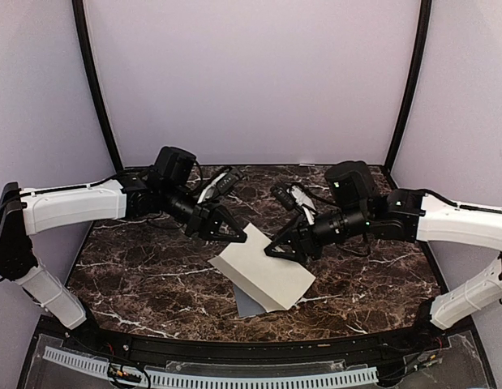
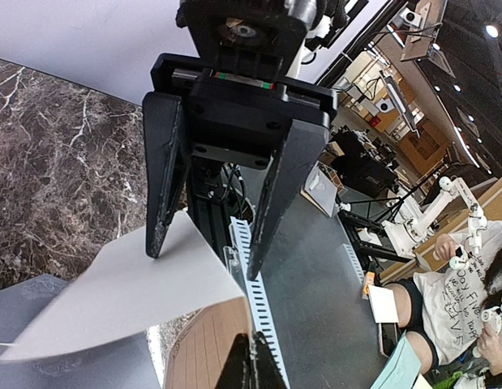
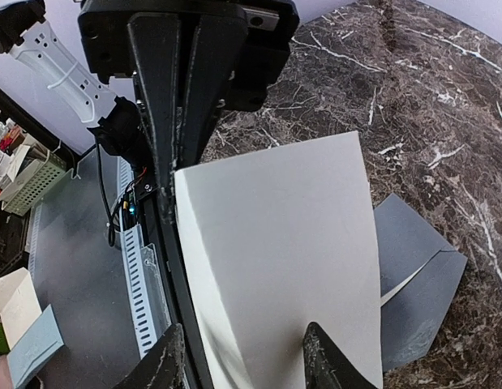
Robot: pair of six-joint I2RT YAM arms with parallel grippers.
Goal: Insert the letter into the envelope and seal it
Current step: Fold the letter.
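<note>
Our left end effector grips the creased cream paper letter (image 3: 283,267), which hides most of the slate-grey paper envelope (image 3: 414,279); right end effector released.

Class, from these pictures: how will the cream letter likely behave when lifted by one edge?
Probably light: the left tool holds up one edge of the letter with a small pinch. Likely floppy: the thin sheet seems to bow in the right wrist view.
</note>
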